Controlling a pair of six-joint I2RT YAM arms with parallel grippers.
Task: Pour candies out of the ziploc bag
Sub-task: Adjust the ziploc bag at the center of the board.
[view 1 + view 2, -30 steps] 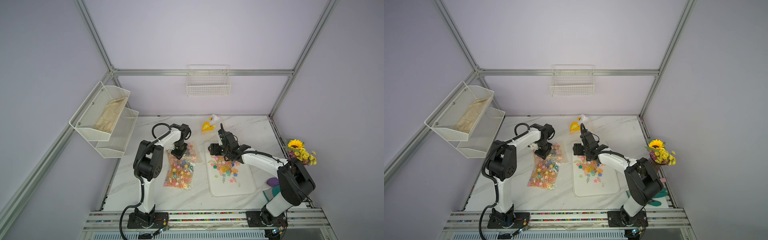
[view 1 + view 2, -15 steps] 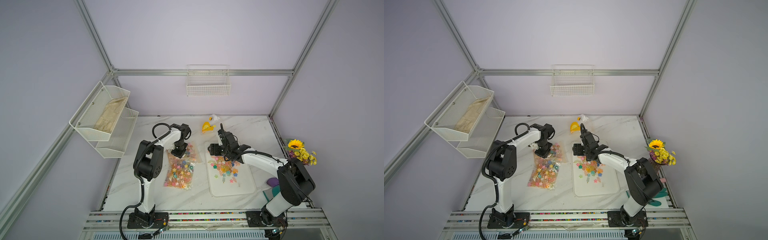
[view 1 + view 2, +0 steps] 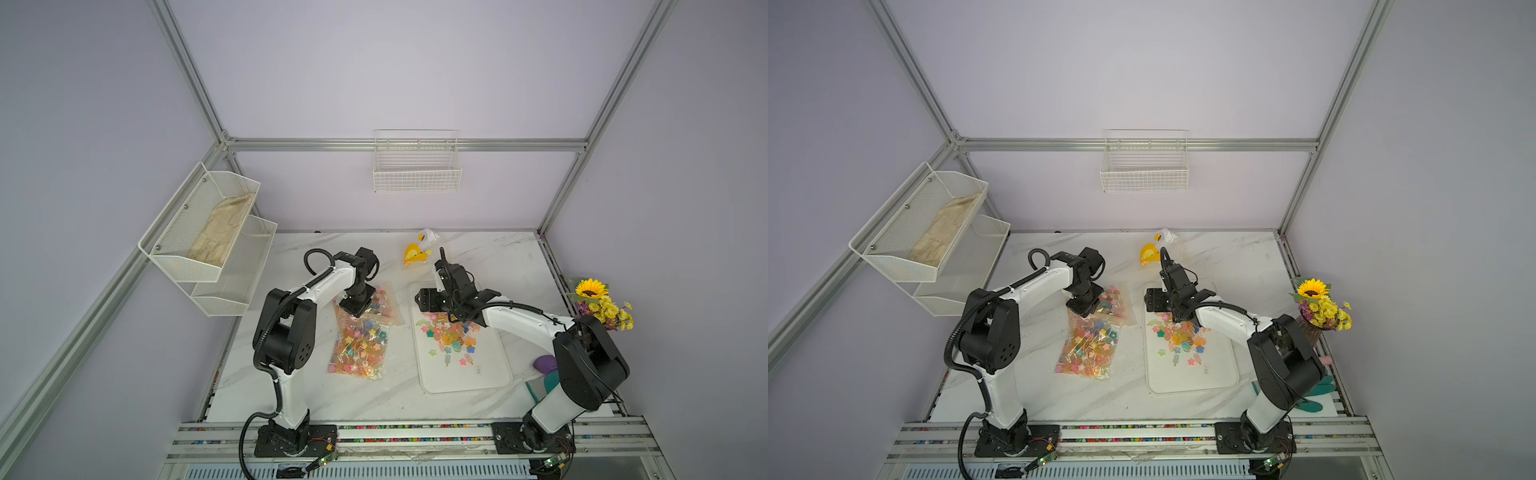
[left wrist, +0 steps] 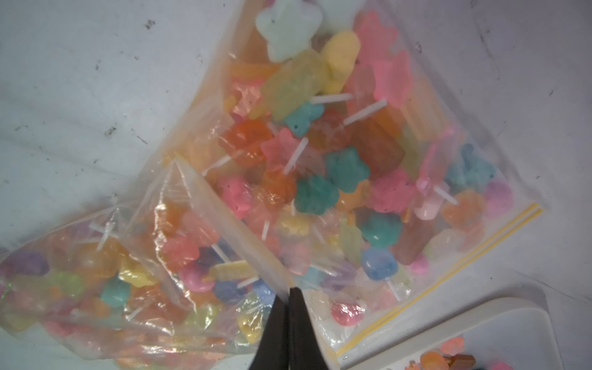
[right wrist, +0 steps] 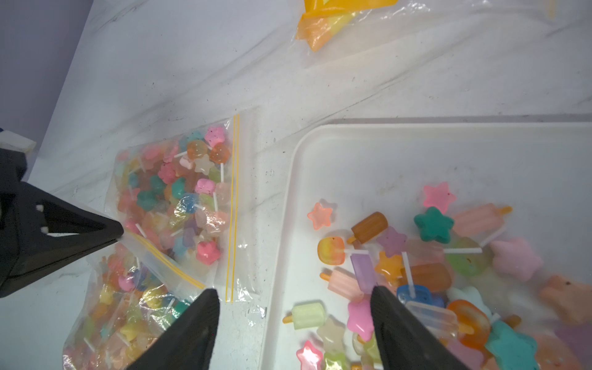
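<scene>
Left pincer (image 4: pixel 290 320), mine: clenched on the zip edge of a clear bag (image 4: pixel 153 198). The candies (image 4: pixel 179 253) fill it just below my tips. Right pincer (image 5: pixel 293 290), mine: released, empty, straddling the rim of the tray (image 5: pixel 290 192), with more candies under one finger.

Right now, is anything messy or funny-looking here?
Yes. Loose candies lie heaped at the far end of the white tray, and the left gripper pinches one ziploc bag whose edge lies crumpled over a second bag.
</scene>
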